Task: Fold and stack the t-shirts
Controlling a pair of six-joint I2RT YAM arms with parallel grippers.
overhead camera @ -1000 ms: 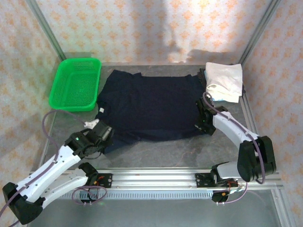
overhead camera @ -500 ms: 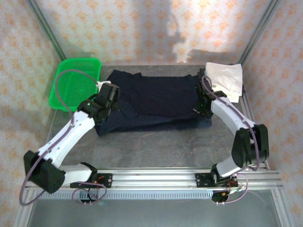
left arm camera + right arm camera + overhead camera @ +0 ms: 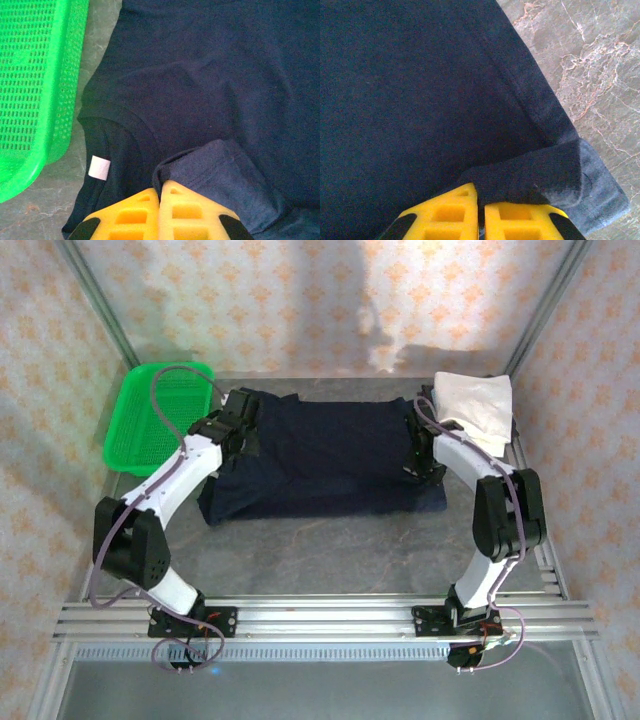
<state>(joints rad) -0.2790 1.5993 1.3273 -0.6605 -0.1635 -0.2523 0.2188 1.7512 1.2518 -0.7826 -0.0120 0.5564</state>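
The navy t-shirt (image 3: 320, 455) lies spread across the centre of the worktop (image 3: 350, 550), with the white t-shirt (image 3: 475, 410) bundled at upper right. The left claw (image 3: 160, 190) and the right claw (image 3: 481, 197) are each pressed together, pinching a navy fold at the shirt's side edges.

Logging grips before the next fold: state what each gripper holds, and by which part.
Both hold the navy t-shirt: left gripper pinches a folded-over edge beside the collar; right gripper pinches a folded-over hemmed corner at its right side.
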